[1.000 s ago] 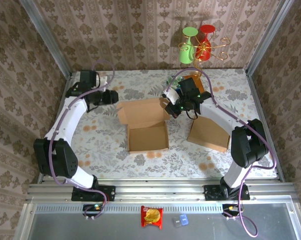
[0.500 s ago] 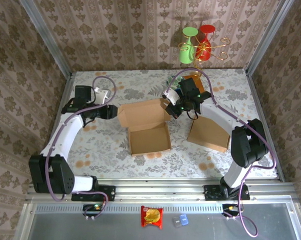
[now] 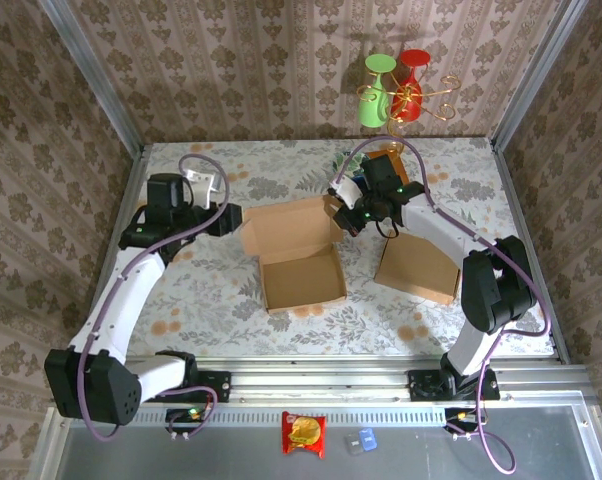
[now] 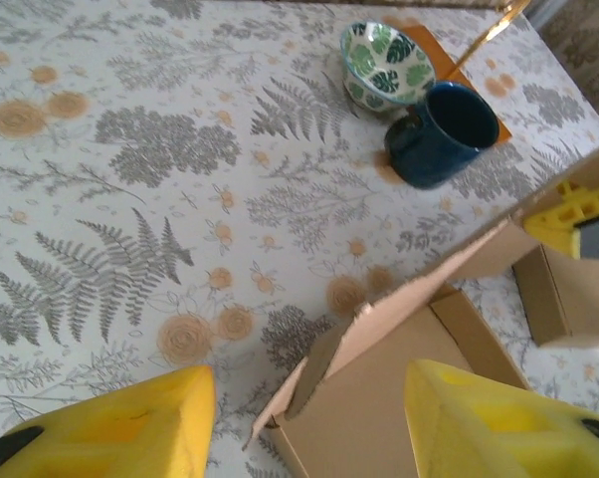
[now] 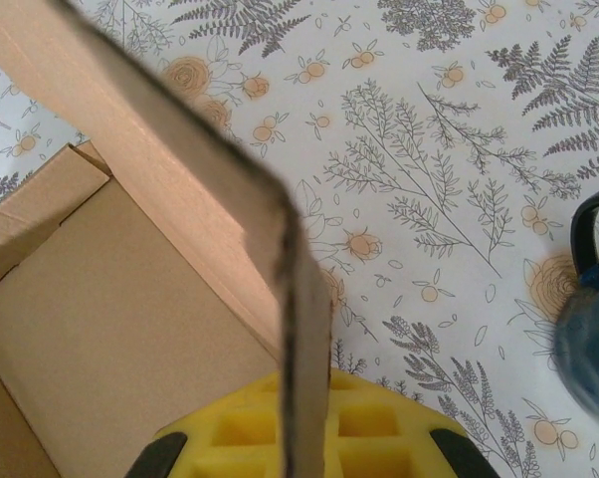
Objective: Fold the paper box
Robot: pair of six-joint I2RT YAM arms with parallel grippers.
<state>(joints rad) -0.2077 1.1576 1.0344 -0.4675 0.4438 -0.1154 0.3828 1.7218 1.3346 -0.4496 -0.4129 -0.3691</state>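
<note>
Right gripper [image 3: 343, 222] clamped on paper box [image 3: 301, 275] flap, left gripper [image 3: 233, 220] apart, just beside it

The paper box [image 3: 299, 258] lies left of a second box [image 3: 418, 268], mug [image 4: 444, 134] behind it.

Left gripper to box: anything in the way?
Nothing visible. The open left gripper faces the paper box flap with just bare tablecloth between; the mug and bowl sit well beyond the box.
</note>
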